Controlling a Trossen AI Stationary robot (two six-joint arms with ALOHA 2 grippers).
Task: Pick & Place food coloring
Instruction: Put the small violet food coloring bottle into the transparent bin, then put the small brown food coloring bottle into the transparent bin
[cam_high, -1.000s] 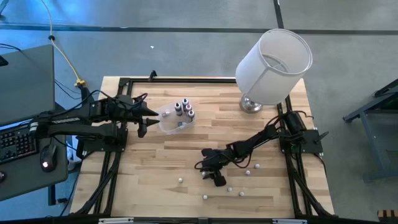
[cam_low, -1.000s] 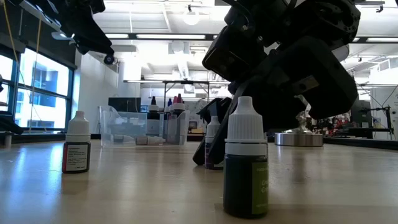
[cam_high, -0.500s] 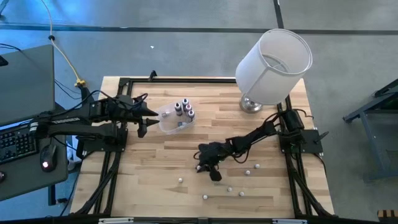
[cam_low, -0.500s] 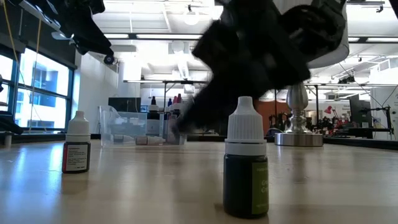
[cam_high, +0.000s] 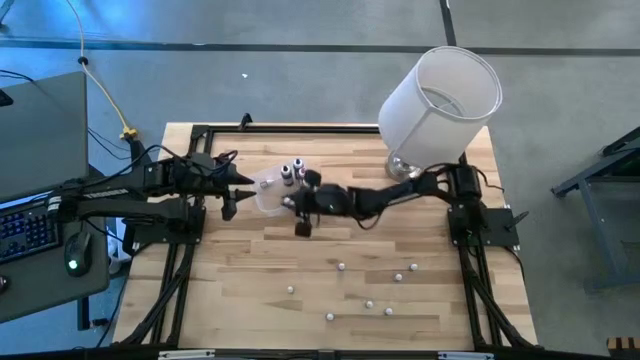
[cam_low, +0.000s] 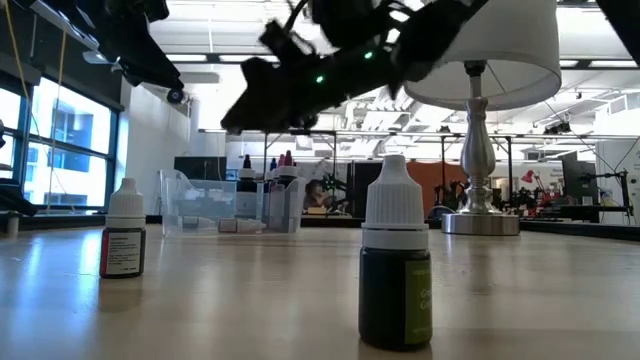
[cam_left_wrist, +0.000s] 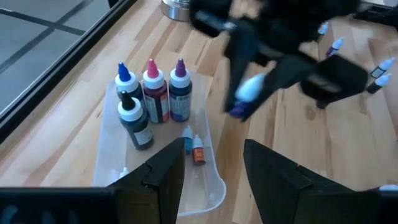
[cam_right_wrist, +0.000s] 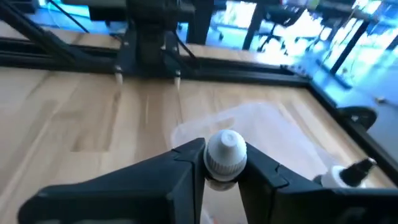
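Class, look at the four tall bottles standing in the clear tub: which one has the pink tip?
The middle bottle of the back row of three, between the blue-tipped bottle and the purple-tipped one. The fourth has a black tip.

A light wooden table (cam_high: 250, 270) with a black frame along its edges carries everything. On its far right corner stands a lamp's round metal base (cam_high: 398, 168). A clear plastic tub (cam_high: 268, 192) rests on the far left part of the top. Small white-capped dropper bottles (cam_high: 341, 267) stand scattered across the near right area, well apart from one another. In the low view, a green-filled one (cam_low: 395, 268) stands nearest and a red-filled one (cam_low: 124, 230) stands farther off to the left.
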